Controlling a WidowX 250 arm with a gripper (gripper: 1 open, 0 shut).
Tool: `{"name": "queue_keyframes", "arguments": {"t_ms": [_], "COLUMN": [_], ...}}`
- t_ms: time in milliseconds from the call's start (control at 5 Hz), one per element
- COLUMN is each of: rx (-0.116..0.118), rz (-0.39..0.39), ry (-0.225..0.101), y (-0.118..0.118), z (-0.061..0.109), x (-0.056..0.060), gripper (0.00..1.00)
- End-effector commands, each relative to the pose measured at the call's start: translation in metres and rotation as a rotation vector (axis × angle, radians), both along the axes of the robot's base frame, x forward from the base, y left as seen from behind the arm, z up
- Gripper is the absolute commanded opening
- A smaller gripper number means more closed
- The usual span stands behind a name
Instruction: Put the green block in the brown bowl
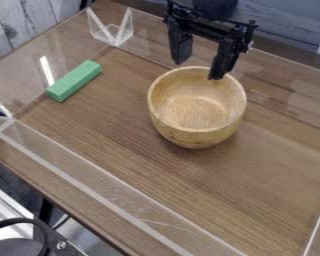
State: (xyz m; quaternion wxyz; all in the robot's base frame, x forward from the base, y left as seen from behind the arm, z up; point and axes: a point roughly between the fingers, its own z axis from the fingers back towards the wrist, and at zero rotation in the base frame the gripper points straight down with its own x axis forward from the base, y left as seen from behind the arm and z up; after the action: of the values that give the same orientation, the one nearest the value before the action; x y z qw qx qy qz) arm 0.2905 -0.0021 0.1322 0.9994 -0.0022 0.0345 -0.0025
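The green block (73, 80), a flat bright green bar, lies on the wooden tabletop at the left, angled toward the far right. The brown bowl (196, 106) stands upright near the middle of the table, its pale inside showing nothing in it. My gripper (203, 57) hangs pointing down just behind the bowl's far rim. Its two black fingers stand wide apart, open, with nothing between them. The right fingertip (222, 70) reaches down in front of the far rim. The block is well to the left of the gripper, apart from it.
A low clear plastic wall (69, 170) runs along the table's near-left edge. A clear plastic bracket (112, 28) stands at the far left corner. Bare wooden tabletop (243, 190) lies to the right of and in front of the bowl.
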Motion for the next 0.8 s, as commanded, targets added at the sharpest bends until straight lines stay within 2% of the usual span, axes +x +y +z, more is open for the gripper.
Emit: {"name": "queue_keyframes", "arguments": {"t_ms": [0,200,400,600], "rx": [0.04,0.018,-0.005,-0.026], "rz": [0.047,0.084,0.151,0.187], "ry": [-0.003,-0.005,-0.027,-0.047], "y": [0.02,0.046,0.088,0.131], "z": [0.001,-0.005,-0.007,-0.01], "x": [-0.013,-0.024,-0.035,-0.041], "gripper": [1.0,1.0,1.0,1.0]}}
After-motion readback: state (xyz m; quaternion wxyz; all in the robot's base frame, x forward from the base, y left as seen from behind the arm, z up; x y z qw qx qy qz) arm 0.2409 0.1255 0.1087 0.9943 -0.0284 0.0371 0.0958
